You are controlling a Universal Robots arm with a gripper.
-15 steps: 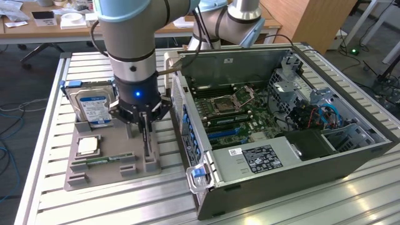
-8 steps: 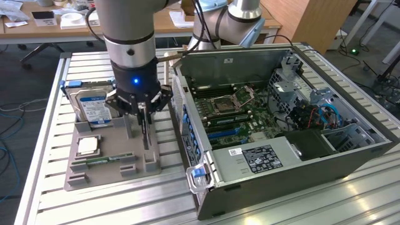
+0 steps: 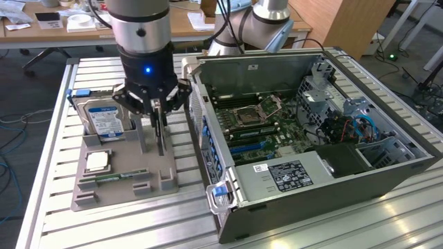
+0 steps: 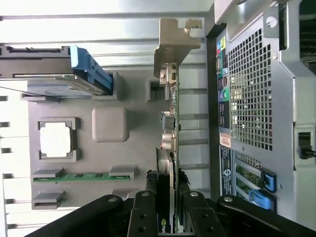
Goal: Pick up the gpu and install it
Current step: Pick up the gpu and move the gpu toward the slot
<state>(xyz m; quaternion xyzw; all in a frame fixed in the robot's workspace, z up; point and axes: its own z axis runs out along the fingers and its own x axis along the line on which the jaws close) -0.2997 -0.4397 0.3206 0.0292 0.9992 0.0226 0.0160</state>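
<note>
The gpu (image 3: 162, 139) is a thin dark card standing on edge over the grey holder tray (image 3: 118, 193), to the exterior view's left of the open computer case (image 3: 312, 129). My gripper (image 3: 157, 115) is shut on its upper edge. The card's lower edge is close to the tray; I cannot tell whether they touch. In the wrist view the gpu (image 4: 170, 128) runs edge-on away from my gripper (image 4: 169, 200), with its silver bracket (image 4: 173, 47) at the far end and the black fingers (image 4: 143, 212) pressed on both faces.
On the tray stand a hard drive (image 3: 104, 122) with a blue-white label, a processor chip (image 3: 97, 162) and a green memory stick (image 3: 121, 176). The case lies on its side with the motherboard (image 3: 260, 127) exposed. Its perforated rear panel (image 4: 252, 98) is close beside the card.
</note>
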